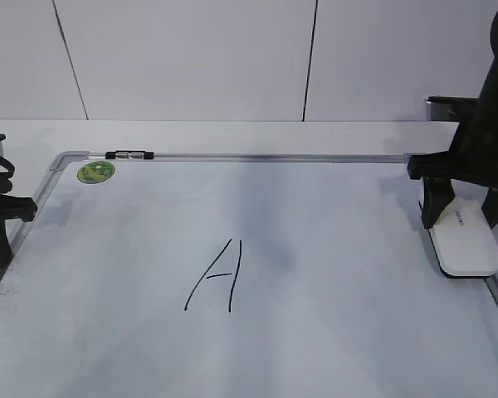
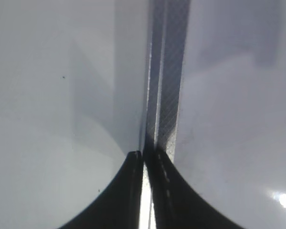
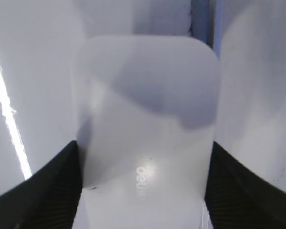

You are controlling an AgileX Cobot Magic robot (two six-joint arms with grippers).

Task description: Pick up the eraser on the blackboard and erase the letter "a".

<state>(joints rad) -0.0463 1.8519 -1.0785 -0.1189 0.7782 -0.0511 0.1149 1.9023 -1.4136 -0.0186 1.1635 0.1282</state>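
The eraser [image 1: 465, 240] is a flat white block lying at the right edge of the blackboard [image 1: 332, 323]. In the right wrist view it [image 3: 148, 109] fills the middle, with grey lettering on top. My right gripper [image 1: 442, 209] [image 3: 143, 149] has a finger pressed against each long side of the eraser, which still rests on the board. My left gripper [image 1: 7, 217] [image 2: 144, 153] is shut and empty over the board's left frame. No lowercase "a" shows on the board. Only a tall capital "A" [image 1: 216, 278] stands at the centre.
A round green sticker [image 1: 95, 172] sits at the board's far left corner. A small black-and-white marker [image 1: 129, 154] lies on the top frame. A faint grey smudge [image 1: 274, 249] lies right of the capital "A". The grey frame rail [image 2: 168, 71] runs under the left gripper.
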